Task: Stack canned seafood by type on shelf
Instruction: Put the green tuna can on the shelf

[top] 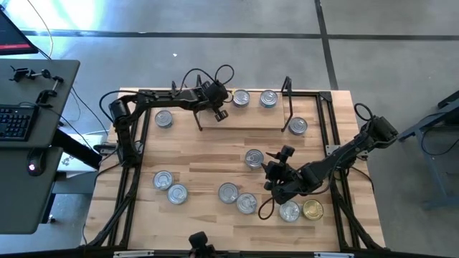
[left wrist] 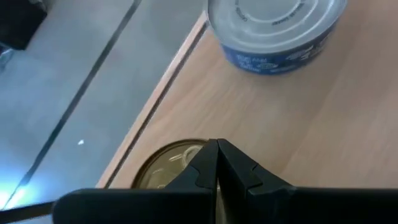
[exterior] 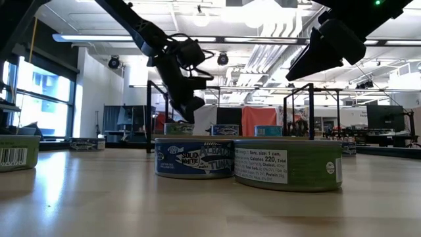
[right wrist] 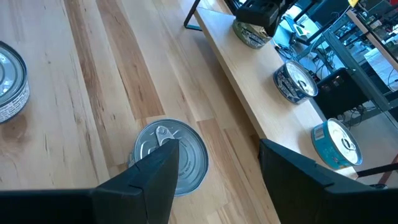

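The left hand hovers over the left end of the shelf, its fingers pressed together and holding nothing. Directly below it, in the left wrist view, a gold-lidded tin sits near the far edge of the shelf's wooden board, with a blue-labelled tin just to its right. From above, two silver-lidded tins stand side by side along the far edge of the shelf, and another tin sits at its right end, close by the black wire end frame.

The right hand hangs above the middle of the table, fingers partly open and empty, over a silver-lidded tin lying flat on the wood just near of the shelf.

More tins are scattered across the table: one at the far left, a pair at the near left, two near the middle, and at the near right a silver one touching a gold one.
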